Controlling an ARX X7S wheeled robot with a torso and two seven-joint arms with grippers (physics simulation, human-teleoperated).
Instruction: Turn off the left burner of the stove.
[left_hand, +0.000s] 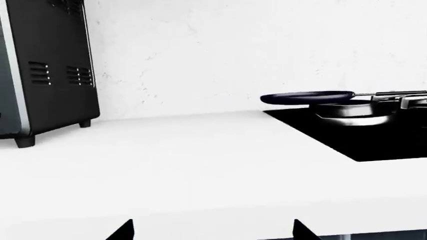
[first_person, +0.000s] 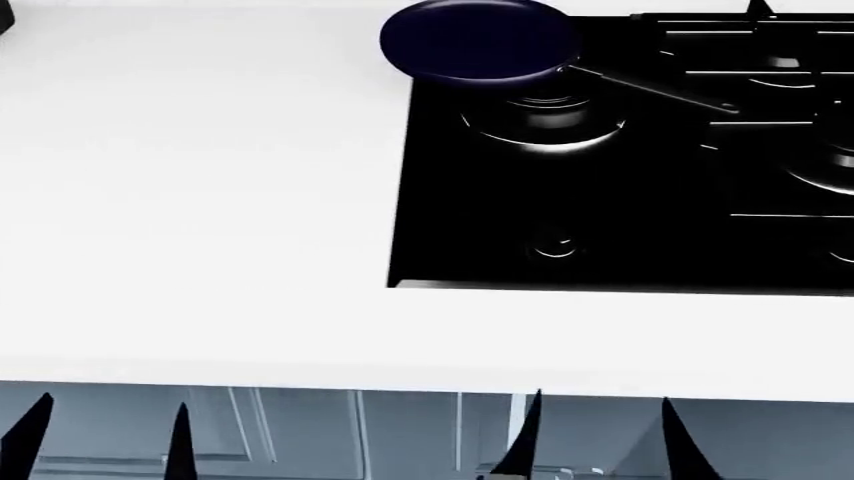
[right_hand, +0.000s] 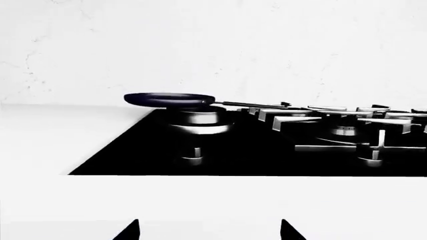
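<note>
Left gripper (first_person: 107, 435) hangs off the front edge of the white surface (first_person: 200, 200), fingers spread, nothing held, w/ the toaster oven (left_hand: 47, 70) far back-left. Stove (first_person: 467, 230) sits right of centre: left burner (first_person: 545, 120) under a dark blue pan (first_person: 478, 40), its knob (first_person: 554, 247) nearer the front edge. Right gripper (first_person: 594, 440) also spread & empty, below the edge, knob straight ahead of it, so the right arm looks nearer for the turn.
</note>
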